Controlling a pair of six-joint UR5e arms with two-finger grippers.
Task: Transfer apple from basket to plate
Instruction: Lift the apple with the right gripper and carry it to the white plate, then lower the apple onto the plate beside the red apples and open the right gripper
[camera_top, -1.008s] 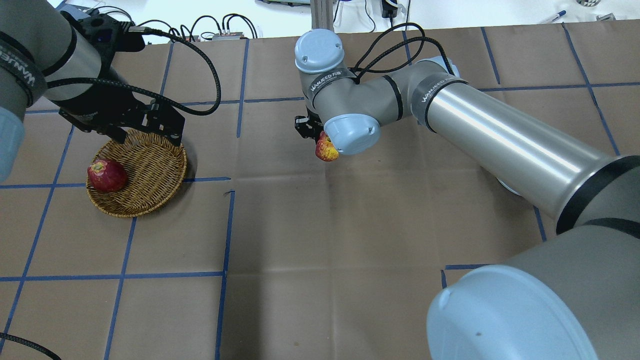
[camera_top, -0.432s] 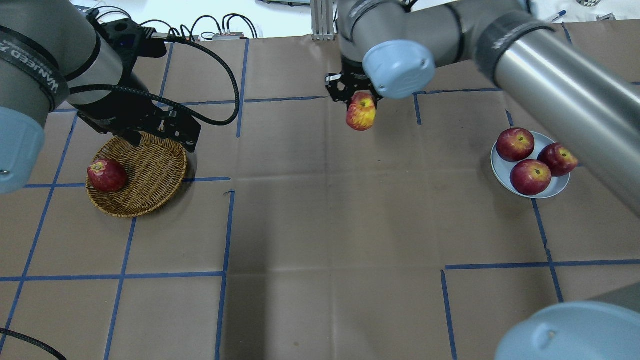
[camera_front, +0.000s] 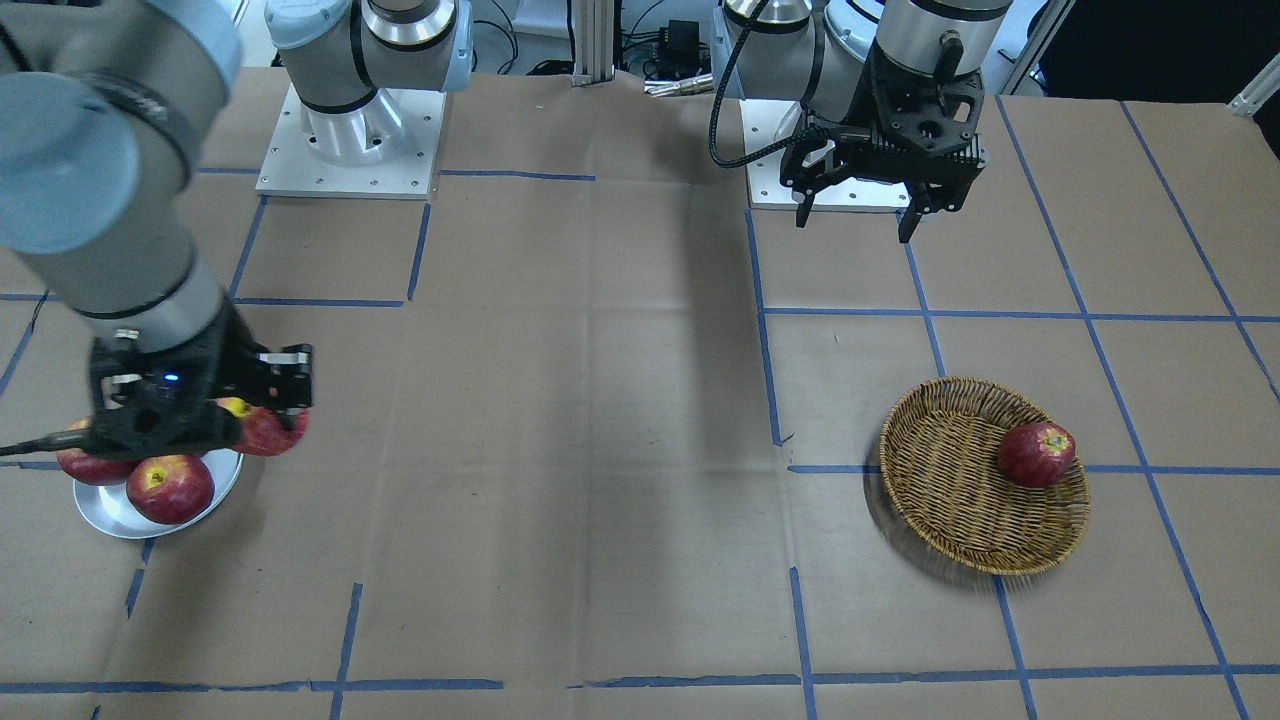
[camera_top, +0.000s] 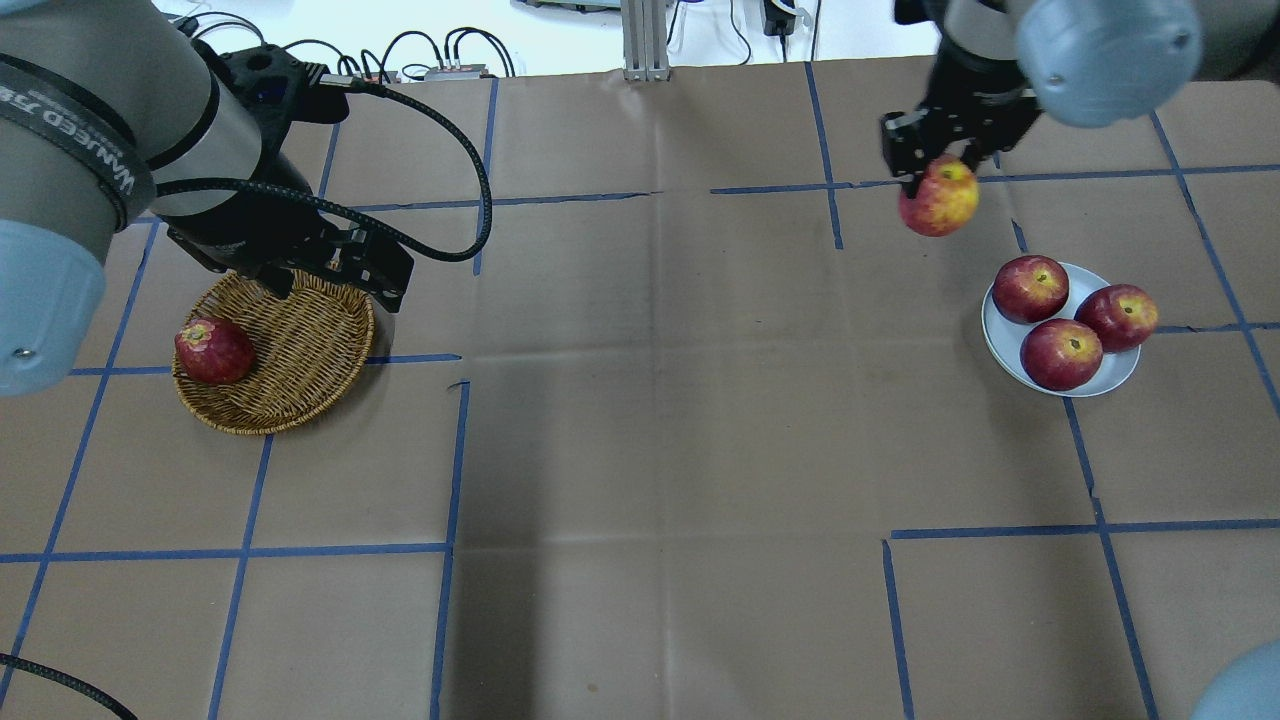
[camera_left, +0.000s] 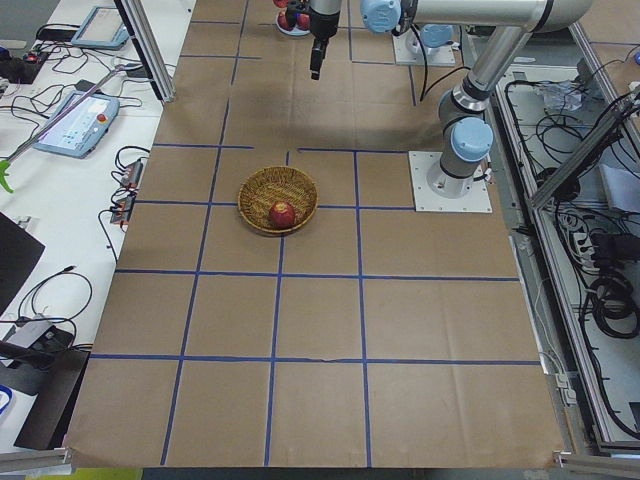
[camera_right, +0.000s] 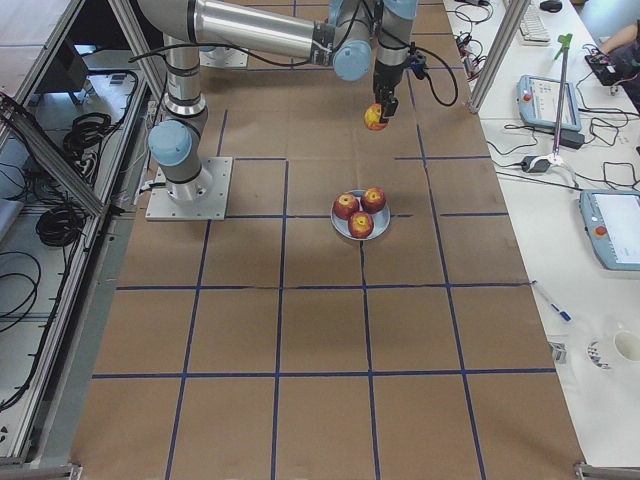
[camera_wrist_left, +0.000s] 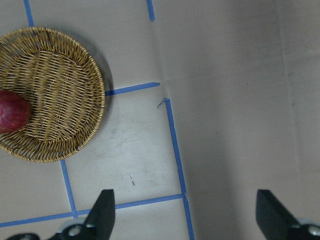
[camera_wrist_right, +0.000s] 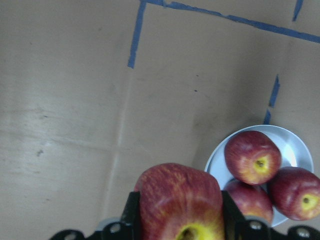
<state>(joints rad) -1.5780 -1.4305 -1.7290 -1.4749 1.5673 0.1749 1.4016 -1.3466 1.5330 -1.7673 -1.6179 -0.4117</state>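
Observation:
My right gripper (camera_top: 938, 175) is shut on the pinkish-red apple (camera_top: 938, 200) with a yellow patch and holds it in the air, just beyond the far left rim of the silvery plate (camera_top: 1122, 380). The right wrist view shows the apple (camera_wrist_right: 180, 202) between the fingers, with the plate (camera_wrist_right: 296, 145) down to the right. The wicker basket (camera_top: 300, 350) sits at the table's left. My left gripper (camera_top: 330, 272) is open and empty high up, to the right of the basket. In the left wrist view the basket (camera_wrist_left: 60, 90) lies upper left.
Three darker red apples (camera_top: 1060, 352) fill most of the plate. One dark red apple (camera_top: 213, 350) lies at the basket's left side. Brown paper with blue tape lines covers the table. Cables trail from my left wrist.
My right gripper has carried the apple from the table's middle to the right and farther back, up to the plate. My left arm has shifted slightly right.

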